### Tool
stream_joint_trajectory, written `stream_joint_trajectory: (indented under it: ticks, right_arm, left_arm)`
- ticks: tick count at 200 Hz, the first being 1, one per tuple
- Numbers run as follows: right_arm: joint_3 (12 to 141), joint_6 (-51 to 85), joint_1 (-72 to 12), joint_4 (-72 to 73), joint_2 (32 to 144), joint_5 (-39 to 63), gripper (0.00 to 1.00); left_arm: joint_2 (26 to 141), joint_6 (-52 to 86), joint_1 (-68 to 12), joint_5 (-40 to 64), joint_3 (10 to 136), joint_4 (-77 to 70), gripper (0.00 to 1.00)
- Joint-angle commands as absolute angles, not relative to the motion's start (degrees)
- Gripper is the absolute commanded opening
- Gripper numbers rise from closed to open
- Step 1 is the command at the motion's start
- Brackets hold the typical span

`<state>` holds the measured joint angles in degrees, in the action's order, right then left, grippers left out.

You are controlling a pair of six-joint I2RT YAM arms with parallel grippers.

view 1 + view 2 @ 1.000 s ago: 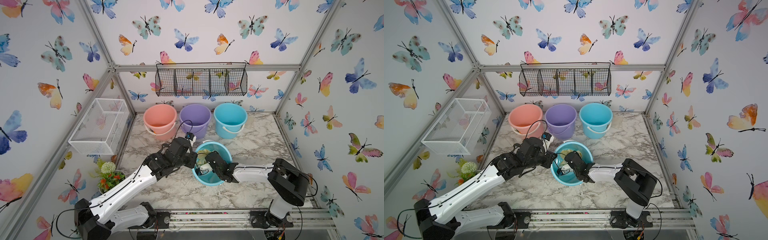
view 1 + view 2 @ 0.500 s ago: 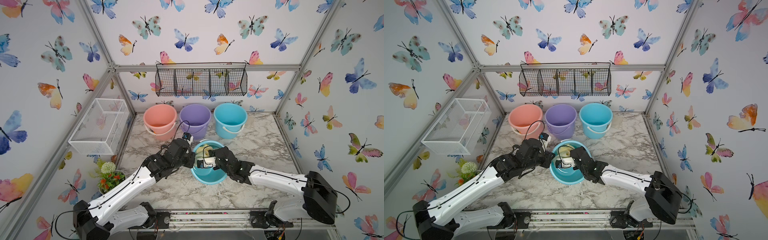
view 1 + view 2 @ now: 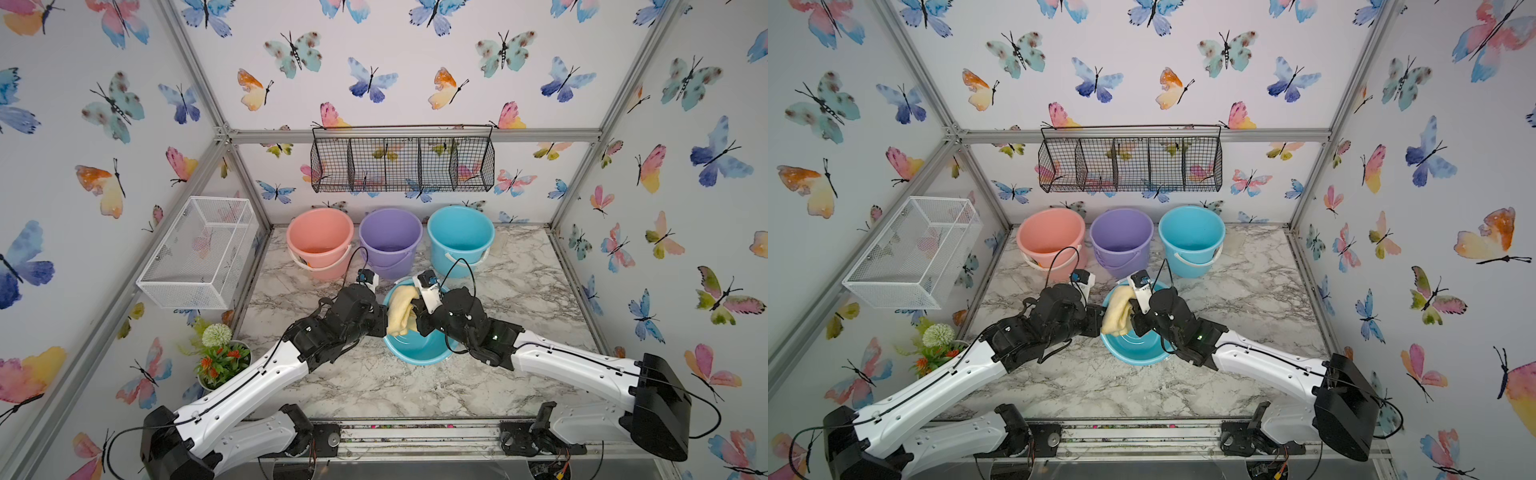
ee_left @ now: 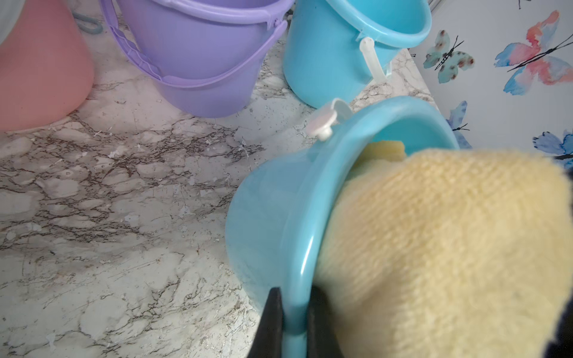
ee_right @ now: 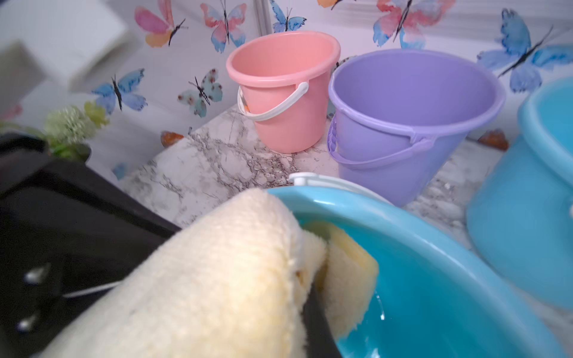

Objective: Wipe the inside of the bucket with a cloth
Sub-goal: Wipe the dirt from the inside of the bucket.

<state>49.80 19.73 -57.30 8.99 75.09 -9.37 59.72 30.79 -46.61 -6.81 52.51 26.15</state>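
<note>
teal bucket (image 3: 419, 351): tilted, front centre of marble table (image 3: 374, 386)
behind: pink bucket (image 3: 309, 255), purple bucket (image 3: 388, 266), blue bucket (image 3: 446, 262)
left gripper (image 4: 294, 293): jaws pinch the near rim
right gripper (image 3: 417, 316): clamped on cloth (image 3: 401, 309)
cloth: bunched over the rim, partly inside, hiding the inner wall

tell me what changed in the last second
The right pincer, shut on the cloth, dragged it from deep in the front blue bucket up over the rim beside the left pincer. The left pincer kept its grip on the rim; the bucket stayed put.
</note>
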Motion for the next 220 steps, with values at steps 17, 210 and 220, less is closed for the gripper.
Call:
stream_joint_trajectory:
  ticks: [17,210,220]
  right_arm:
    - [49.0,54.6,-57.3,15.1,74.6,-10.0,0.02]
    - [57.4,88.9,-61.3,14.4,97.1,-10.2,0.02]
    - [57.4,88.8,-61.3,14.4,97.6,-11.7,0.02]
  left_arm:
    - [57.8,32.5,-46.6,-9.5,52.2,23.1,0.0]
    - [59.5,33.4,-46.7,-5.6,49.8,15.7,0.0]
    - [59.5,33.3,-46.7,-5.5,49.9,15.7,0.0]
